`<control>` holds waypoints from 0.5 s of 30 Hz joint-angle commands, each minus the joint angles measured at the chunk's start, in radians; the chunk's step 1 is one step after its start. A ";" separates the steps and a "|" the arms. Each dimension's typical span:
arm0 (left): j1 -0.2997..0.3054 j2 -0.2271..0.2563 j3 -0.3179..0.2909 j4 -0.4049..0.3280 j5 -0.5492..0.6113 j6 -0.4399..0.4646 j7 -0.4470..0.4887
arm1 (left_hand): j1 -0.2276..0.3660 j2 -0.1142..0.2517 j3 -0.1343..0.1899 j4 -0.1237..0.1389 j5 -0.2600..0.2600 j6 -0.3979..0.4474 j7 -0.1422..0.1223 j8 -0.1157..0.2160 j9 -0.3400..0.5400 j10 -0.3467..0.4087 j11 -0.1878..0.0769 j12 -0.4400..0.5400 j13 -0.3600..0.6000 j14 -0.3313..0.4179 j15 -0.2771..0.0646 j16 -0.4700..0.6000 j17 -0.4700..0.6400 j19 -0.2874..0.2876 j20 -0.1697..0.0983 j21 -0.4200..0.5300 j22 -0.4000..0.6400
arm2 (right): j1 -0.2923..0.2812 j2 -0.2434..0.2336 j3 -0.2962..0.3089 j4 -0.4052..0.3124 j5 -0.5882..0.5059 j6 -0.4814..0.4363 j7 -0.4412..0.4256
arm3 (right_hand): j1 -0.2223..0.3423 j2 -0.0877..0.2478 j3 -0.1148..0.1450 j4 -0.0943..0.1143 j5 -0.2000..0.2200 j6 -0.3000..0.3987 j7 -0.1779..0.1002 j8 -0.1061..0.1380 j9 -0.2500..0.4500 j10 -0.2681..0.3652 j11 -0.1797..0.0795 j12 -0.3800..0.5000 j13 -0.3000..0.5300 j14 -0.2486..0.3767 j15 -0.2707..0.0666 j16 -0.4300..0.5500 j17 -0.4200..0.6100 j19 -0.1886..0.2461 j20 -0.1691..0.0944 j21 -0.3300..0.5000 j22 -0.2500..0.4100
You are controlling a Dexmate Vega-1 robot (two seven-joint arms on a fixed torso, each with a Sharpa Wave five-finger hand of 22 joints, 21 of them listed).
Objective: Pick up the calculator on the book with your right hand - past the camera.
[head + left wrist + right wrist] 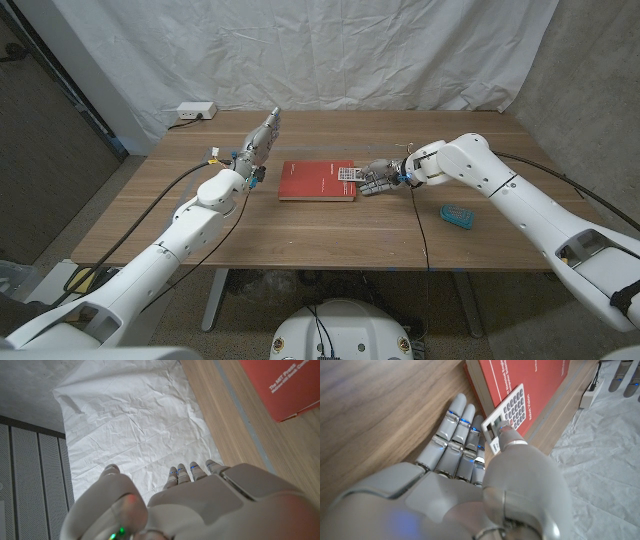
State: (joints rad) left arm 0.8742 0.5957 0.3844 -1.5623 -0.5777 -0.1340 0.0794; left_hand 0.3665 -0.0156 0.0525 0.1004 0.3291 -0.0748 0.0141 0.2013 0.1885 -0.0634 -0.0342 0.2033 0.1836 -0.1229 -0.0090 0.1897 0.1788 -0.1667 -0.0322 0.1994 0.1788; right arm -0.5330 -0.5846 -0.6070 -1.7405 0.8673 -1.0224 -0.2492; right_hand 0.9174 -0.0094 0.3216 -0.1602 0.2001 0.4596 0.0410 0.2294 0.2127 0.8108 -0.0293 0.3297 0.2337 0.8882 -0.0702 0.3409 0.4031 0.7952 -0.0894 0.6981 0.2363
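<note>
While my right hand (378,178) reaches in at the right edge of the red book (316,181), the calculator (347,174) lies on that book's right end, white with grey keys. In the right wrist view my thumb sits on the near end of the calculator (507,411), over its display, and my fingers (454,435) stretch along the wooden table (375,405) beside and under the book's (520,380) edge. Thumb above, fingers below: I read this as a pinch on the calculator, though whether it has left the cover I cannot tell.

My left hand (262,138) is raised off the table (300,235) to the left of the book, fingers straight and together, pointing toward the far edge. Nothing is in it. In the left wrist view the fingertips of that hand (200,505) point toward the white sheet (130,415) hung behind the table, and a corner of the book (285,385) shows.

Also on the table: a small teal object (458,214) near my right forearm, well apart from the book. A white power strip (195,111) lies at the far left corner.
</note>
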 commanded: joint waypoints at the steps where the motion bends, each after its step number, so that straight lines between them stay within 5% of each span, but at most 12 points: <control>1: -0.010 -0.004 0.005 0.005 0.000 0.004 0.000 | 0.008 0.004 -0.005 0.001 0.001 0.005 0.003 -0.001 0.001 -0.002 -0.003 0.001 0.006 -0.003 0.006 -0.002 0.003 -0.030 -0.017 0.003 0.005 | 0.013 0.014 -0.008 0.020 -0.017 -0.005 0.008 | 0.032 0.006 -0.010 0.001 0.004 0.026 -0.006 0.011 0.005 0.037 -0.013 0.014 0.007 0.029 -0.017 0.034 0.029 -0.004 -0.052 0.029 0.024; 15: -0.014 -0.011 0.006 0.016 -0.006 -0.006 -0.010 | 0.009 0.006 -0.008 0.000 0.001 0.006 0.004 -0.001 0.001 -0.002 -0.002 0.001 0.006 -0.002 0.006 -0.002 0.003 -0.030 -0.017 0.003 0.005 | 0.007 0.015 0.004 0.015 -0.017 -0.006 0.007 | 0.069 0.028 -0.012 0.006 -0.001 0.068 -0.026 0.024 0.012 0.103 -0.031 0.032 0.018 0.073 -0.052 0.081 0.061 0.002 -0.079 0.095 0.077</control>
State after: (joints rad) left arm 0.8614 0.5881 0.3903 -1.5503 -0.5803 -0.1343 0.0742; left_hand 0.3698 -0.0123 0.0494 0.0972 0.3291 -0.0748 0.0141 0.2013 0.1884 -0.0634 -0.0342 0.2033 0.1837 -0.1229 -0.0090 0.1897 0.1788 -0.1667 -0.0322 0.1994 0.1788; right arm -0.5239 -0.5721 -0.6110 -1.7249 0.8531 -1.0286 -0.2441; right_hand 0.9755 0.0175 0.3157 -0.1580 0.2001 0.5115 0.0175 0.2475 0.2213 0.8973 -0.0574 0.3523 0.2486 0.9472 -0.1215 0.4143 0.4617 0.7954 -0.0894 0.7805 0.3027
